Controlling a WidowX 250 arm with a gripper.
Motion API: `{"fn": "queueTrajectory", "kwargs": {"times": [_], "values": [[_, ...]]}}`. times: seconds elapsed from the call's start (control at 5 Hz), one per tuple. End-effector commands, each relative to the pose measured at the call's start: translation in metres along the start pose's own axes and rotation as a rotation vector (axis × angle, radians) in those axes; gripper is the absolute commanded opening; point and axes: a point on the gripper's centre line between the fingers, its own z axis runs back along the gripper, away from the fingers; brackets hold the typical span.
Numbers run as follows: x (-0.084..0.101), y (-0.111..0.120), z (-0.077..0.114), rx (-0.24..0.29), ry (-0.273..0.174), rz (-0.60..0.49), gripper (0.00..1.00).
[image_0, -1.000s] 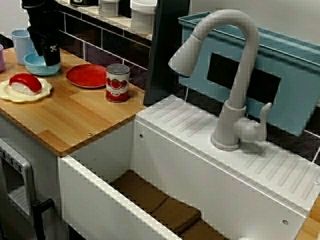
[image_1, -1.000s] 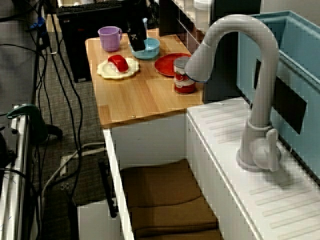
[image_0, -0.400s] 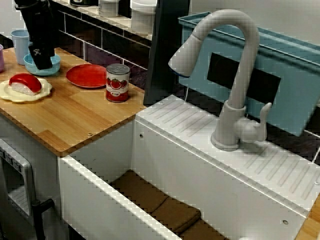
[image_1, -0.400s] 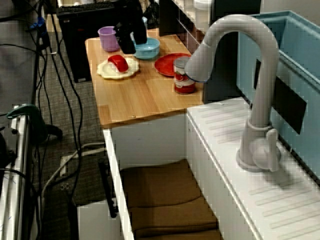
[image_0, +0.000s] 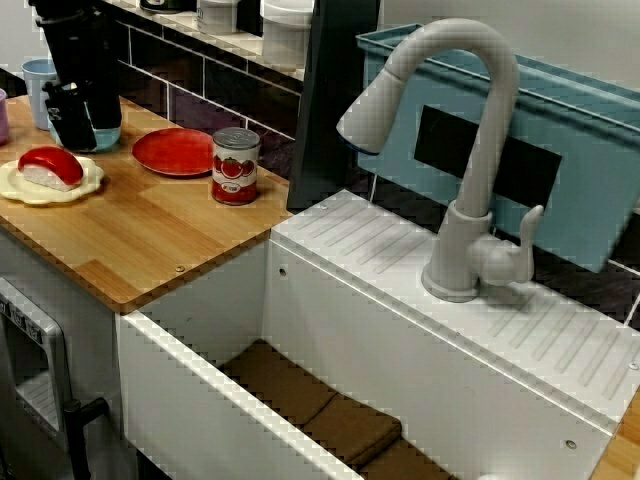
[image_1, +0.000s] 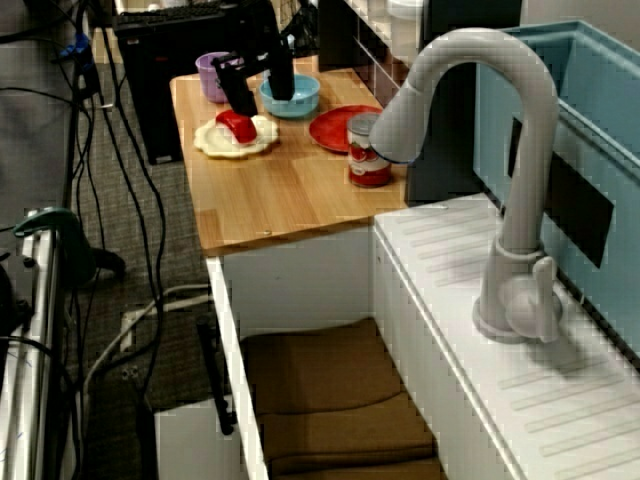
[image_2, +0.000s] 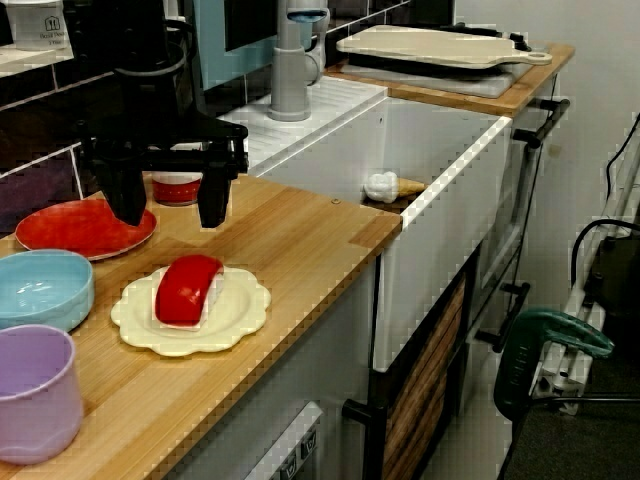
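Observation:
My black gripper (image_2: 168, 210) is open and holds nothing. It hangs just above the wooden counter (image_2: 300, 235), its fingers (image_2: 213, 205) spread wide. Right in front of it lies a red-topped sushi piece (image_2: 187, 288) on a cream scalloped plate (image_2: 240, 322). In the view from above, the gripper (image_1: 262, 95) stands between the sushi (image_1: 237, 125) and a light-blue bowl (image_1: 302, 97). In the view from the sink side, the gripper (image_0: 70, 118) covers part of the bowl (image_0: 107, 136), and the sushi (image_0: 50, 165) lies just below it.
Around the gripper are a red plate (image_2: 80, 228), a tomato can (image_0: 236, 165), a purple cup (image_2: 35, 405) and a pale-blue cup (image_0: 38, 85). To the right are the white sink (image_0: 200, 375), a grey faucet (image_0: 470, 150) and a cutting board (image_2: 440, 45).
The gripper has moved from over the blue bowl toward the sushi plate. Its fingers now stand wide apart. Nothing on the counter has shifted.

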Motion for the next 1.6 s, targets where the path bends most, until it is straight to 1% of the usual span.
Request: {"fn": "queueTrajectory", "kwargs": {"times": [0.0, 0.2, 0.4, 0.8, 1.0, 1.2, 1.4], "values": [[-0.004, 0.002, 0.026, 0.070, 0.064, -0.167, 1.00], [-0.014, 0.001, 0.028, 0.085, 0.073, -0.171, 1.00], [-0.022, -0.007, 0.032, 0.094, 0.070, -0.184, 1.00], [-0.034, -0.029, 0.040, 0.076, 0.082, -0.191, 1.00], [-0.039, -0.033, 0.040, 0.080, 0.079, -0.186, 1.00], [-0.040, -0.034, 0.035, 0.078, 0.083, -0.170, 1.00], [-0.038, -0.028, 0.033, 0.090, 0.085, -0.120, 1.00]]}}
